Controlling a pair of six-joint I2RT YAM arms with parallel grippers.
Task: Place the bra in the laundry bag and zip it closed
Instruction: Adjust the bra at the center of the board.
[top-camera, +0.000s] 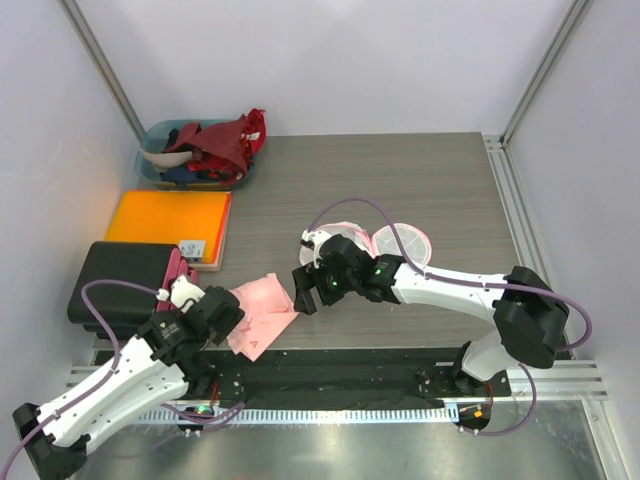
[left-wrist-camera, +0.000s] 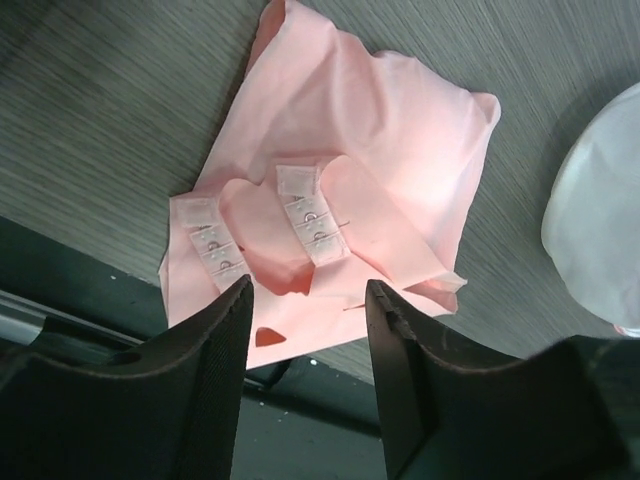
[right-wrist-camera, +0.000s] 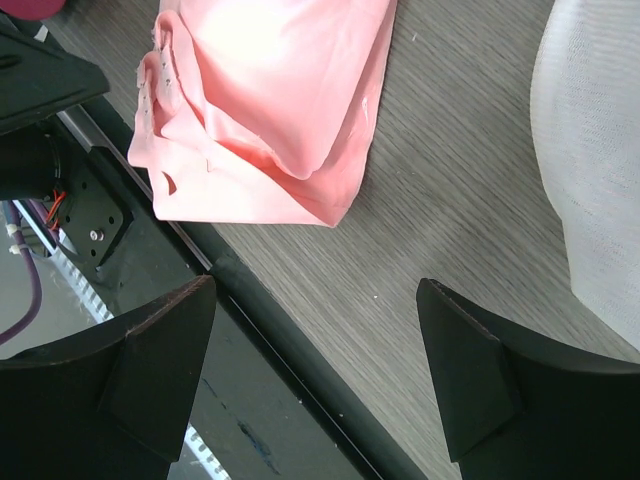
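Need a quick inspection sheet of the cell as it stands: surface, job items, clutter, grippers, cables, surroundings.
Surface: grey wood-grain table.
Job's things: pink bra crumpled at the near edge, one corner overhanging; laundry bag lying mid-table, bra not in it.
Clutter: teal bin of clothes, orange pad, black case, all on the left side.
Grippers: left gripper open over the bra's near edge; right gripper open wide, empty.
Cables: purple cables looped along both arms, off the bra.
Surroundings: white walls, aluminium frame.
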